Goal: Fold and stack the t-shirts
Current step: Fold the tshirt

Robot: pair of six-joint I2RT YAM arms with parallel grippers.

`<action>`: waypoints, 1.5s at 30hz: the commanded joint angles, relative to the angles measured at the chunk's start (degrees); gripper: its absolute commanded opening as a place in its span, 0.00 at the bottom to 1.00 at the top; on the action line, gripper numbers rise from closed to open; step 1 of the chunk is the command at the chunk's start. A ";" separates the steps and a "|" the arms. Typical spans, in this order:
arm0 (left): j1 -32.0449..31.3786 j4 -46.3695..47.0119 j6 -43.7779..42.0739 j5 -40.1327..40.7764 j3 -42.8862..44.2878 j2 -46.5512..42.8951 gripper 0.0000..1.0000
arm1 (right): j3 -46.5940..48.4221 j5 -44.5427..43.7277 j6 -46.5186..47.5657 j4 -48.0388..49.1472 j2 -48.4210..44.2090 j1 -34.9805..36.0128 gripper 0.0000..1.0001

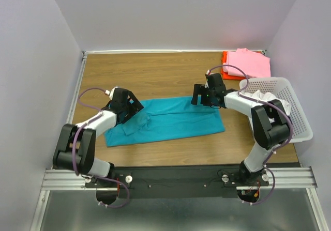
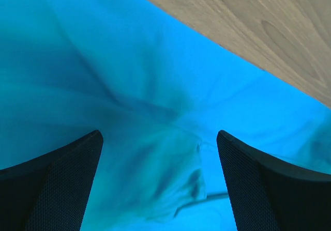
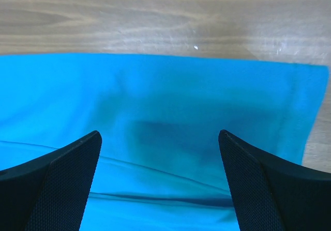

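Fingers [image 2: 62, 179] of the left end effector [image 2: 159, 138] are spread wide over the rumpled left end of the teal t-shirt [image 1: 165, 120], with nothing between them. The right end effector [image 3: 159, 135] is likewise released and empty, hanging above the flat far right part of the same shirt, near its straight far edge.

The shirt lies as a long band across the middle of the tabletop [image 1: 155, 71], running from the left side toward the right.

Folding looks partly done, with the band probably due to be halved end over end. To do that well, each end effector should pinch all layers at one corner of the same short end. Both should lift together and lay that end squarely on the other. The creases at the left end would be better smoothed first.

Along the right edge sits a white lattice basket [image 1: 302, 122] holding white cloth [image 1: 261, 95]; what else it holds is hidden by the right arm. In the far right corner a pink t-shirt [image 1: 248, 63] lies folded on an orange-red t-shirt [image 1: 225, 65].
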State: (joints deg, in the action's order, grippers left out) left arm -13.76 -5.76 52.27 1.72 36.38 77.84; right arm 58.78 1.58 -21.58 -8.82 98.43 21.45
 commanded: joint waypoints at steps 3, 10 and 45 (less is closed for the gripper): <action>-0.30 4.71 -3.93 -3.30 8.96 15.02 0.98 | -1.20 1.23 -2.57 0.38 2.21 0.52 1.00; -1.35 2.60 -7.00 -5.14 27.58 33.64 0.98 | -20.08 2.01 -11.98 -0.23 -10.96 2.44 1.00; -8.13 -0.31 -12.72 10.50 20.77 -0.39 0.98 | 16.33 -14.95 -2.77 -8.06 1.82 17.76 1.00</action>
State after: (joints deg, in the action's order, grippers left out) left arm -21.63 -6.07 36.64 8.67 66.30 77.91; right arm 67.31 -13.10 -29.95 -16.64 91.13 41.32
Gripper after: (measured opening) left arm 0.983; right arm 0.997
